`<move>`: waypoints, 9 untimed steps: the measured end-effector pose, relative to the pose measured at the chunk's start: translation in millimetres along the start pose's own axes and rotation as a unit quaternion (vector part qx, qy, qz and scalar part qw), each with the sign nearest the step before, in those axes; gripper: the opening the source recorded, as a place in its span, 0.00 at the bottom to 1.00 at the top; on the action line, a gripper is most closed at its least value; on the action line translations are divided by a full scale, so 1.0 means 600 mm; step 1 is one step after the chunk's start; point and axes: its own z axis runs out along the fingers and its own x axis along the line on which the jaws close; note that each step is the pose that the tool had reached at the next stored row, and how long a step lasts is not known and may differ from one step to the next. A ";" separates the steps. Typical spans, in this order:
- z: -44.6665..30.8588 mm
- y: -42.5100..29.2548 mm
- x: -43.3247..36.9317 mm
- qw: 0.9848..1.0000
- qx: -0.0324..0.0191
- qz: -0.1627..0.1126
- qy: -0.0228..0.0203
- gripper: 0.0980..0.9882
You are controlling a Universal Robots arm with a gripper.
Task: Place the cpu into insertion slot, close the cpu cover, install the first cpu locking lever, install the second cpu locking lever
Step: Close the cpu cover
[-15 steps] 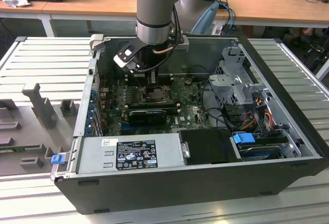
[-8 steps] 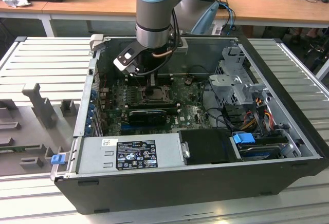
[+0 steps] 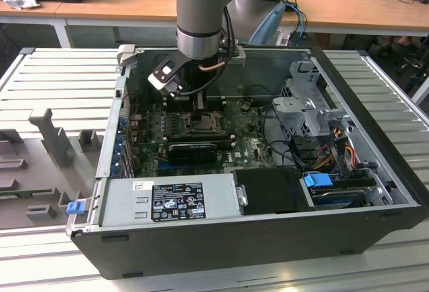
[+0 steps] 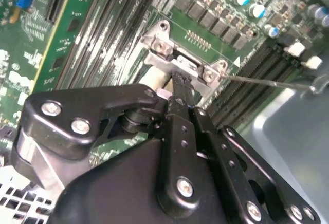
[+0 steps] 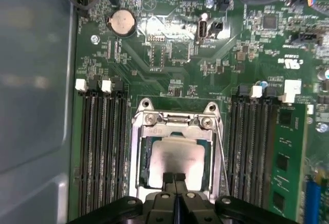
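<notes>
The cpu (image 5: 177, 154) is seen lying in the insertion slot (image 5: 145, 163), framed by the cpu cover (image 5: 135, 152). The end effector (image 5: 175, 176) is pressed together at its edge.

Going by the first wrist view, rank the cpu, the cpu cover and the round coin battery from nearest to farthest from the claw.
1. The cpu: seated in the socket, right at the tips of the claw.
2. The cpu cover: the metal frame surrounding the cpu.
3. The coin battery: out on the green board, well beyond the cover's screwed end.
</notes>
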 end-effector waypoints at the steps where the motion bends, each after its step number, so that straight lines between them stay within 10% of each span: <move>1: 0.000 0.000 0.000 1.000 -0.001 0.000 0.000 0.01; 9: 0.010 -0.009 0.000 1.000 -0.028 -0.005 -0.001 0.01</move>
